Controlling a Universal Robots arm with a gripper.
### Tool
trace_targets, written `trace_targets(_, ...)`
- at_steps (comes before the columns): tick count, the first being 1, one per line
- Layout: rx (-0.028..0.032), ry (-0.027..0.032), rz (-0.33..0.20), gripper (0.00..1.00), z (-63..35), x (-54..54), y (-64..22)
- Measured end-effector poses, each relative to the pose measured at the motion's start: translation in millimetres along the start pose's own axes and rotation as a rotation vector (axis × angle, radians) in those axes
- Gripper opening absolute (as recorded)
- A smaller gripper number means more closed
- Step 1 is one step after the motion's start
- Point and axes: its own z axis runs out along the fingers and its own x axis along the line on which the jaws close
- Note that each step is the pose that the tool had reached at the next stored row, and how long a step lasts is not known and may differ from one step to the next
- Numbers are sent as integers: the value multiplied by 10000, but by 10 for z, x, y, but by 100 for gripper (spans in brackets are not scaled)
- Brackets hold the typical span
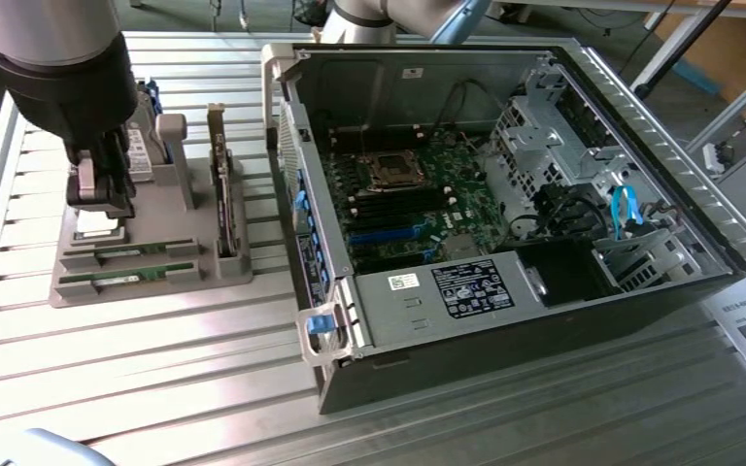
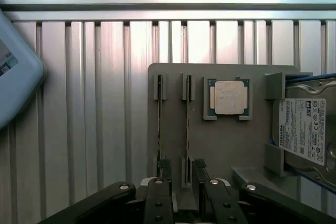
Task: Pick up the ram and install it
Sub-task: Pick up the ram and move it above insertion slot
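Grey plastic makes up the holder (image 1: 152, 290) (image 2: 220, 145), which rests on the ribbed aluminium bench (image 1: 152, 359) (image 2: 94, 103) at the exterior view's left of the open computer case (image 1: 632, 146). We find the ram (image 1: 140, 253) (image 2: 187, 124) seated edge-up in its slot in that holder, not yet lifted. A second stick (image 1: 127, 278) (image 2: 159, 124) lies parallel in the neighbouring slot. In the wrist view the fingers (image 2: 201, 174) are spread apart, one on each side of the ram's near end, and they hold nothing. We cannot tell whether either one touches the board. On the ram's other side sits the silver processor (image 2: 229, 97), with the hard drive (image 2: 302, 129) beyond it at the holder's edge. From the exterior view we see the arm (image 1: 69, 68) hanging over the holder's back half. A dark expansion card (image 1: 224, 194) stands upright between the arm and the case. Inside the case the motherboard (image 1: 412, 184) lies exposed.
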Motion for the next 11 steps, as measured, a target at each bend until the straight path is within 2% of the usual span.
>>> trace_targets(11, 0, 0, 0, 30, 232, 6, -10)
